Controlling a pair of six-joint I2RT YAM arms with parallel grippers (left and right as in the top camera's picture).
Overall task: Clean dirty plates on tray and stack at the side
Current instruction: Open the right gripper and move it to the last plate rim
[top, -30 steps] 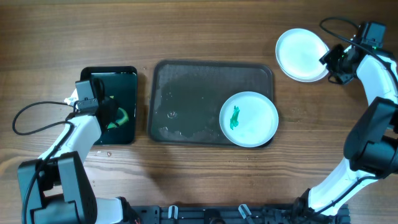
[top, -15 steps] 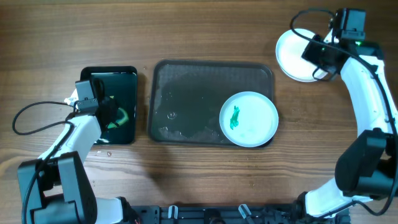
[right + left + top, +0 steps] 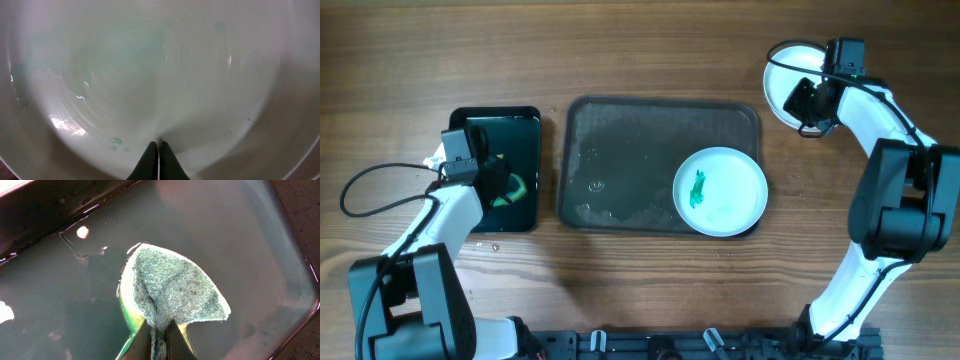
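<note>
Swung inward since a second ago, the right gripper [image 3: 159, 146] is seen over the white plate [image 3: 780, 85] beside the tray [image 3: 620, 140], jaws pressed together; one smeared plate [image 3: 730, 215] is left on the tray; a sponge [image 3: 175, 287] is clamped by the left gripper [image 3: 159, 332] in the black tray [image 3: 525, 130].

White rounded shells with black joints cover the left arm [image 3: 445, 215] and right arm [image 3: 885, 100]. Each trails a thin black cable [image 3: 344, 196]. The fingers [image 3: 142, 341] are slim, dark and tapered.
</note>
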